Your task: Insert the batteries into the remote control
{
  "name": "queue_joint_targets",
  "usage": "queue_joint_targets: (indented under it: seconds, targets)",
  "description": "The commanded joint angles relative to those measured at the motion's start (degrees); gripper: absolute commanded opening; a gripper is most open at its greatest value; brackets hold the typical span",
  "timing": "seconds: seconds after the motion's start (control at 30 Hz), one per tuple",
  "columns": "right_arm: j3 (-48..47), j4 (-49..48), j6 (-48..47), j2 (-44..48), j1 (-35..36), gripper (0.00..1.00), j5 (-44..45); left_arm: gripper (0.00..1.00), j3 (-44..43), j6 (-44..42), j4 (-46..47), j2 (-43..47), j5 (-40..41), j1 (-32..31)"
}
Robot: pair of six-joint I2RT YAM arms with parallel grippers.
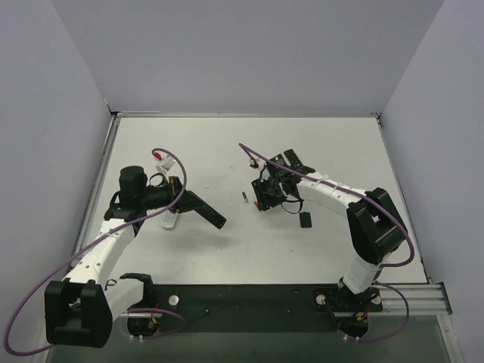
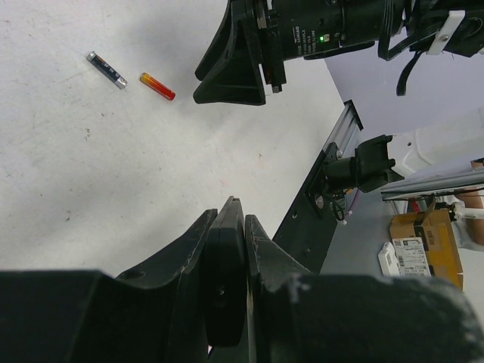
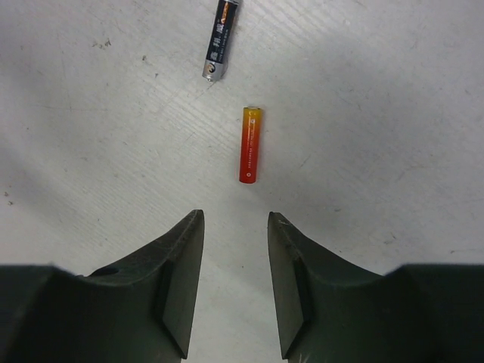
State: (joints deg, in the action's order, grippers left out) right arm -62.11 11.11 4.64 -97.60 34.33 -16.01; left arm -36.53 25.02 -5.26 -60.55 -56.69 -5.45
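Right gripper [image 3: 236, 219]: fingers apart, nothing between them | red battery [image 3: 250, 144] lying on the table [image 3: 393, 106] just ahead of the tips, untouched | dark grey battery [image 3: 221, 39] farther out, slightly left | left gripper [image 2: 231, 212]: fingers closed on the black remote control, both batteries well ahead, off left.

Table [image 3: 378, 113] lies open around red battery [image 3: 251, 144]; grey battery [image 3: 221, 39] beyond.
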Motion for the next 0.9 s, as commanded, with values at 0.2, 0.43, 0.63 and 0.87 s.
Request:
queue_joint_targets:
  seconds: [0.2,0.43,0.63,0.87]
  targets:
    - [-2.41,0.22,2.04,-2.94,3.73,0.31,3.52,0.00,0.50,0.03,4.20,0.97,-2.03,0.27]
    - [-1.79,-0.39,2.30,-4.00,4.26,0.25,7.39,0.00,0.68,0.21,4.03,0.62,-1.41,0.27]
    - [-2.05,-0.74,1.68,-4.00,3.91,0.25,8.63,0.00,0.67,0.47,4.11,0.44,-1.23,0.35]
    - [-5.65,0.13,1.94,-4.09,-1.88,0.26,9.42,0.00,0.76,0.65,4.11,0.35,-1.23,0.35]
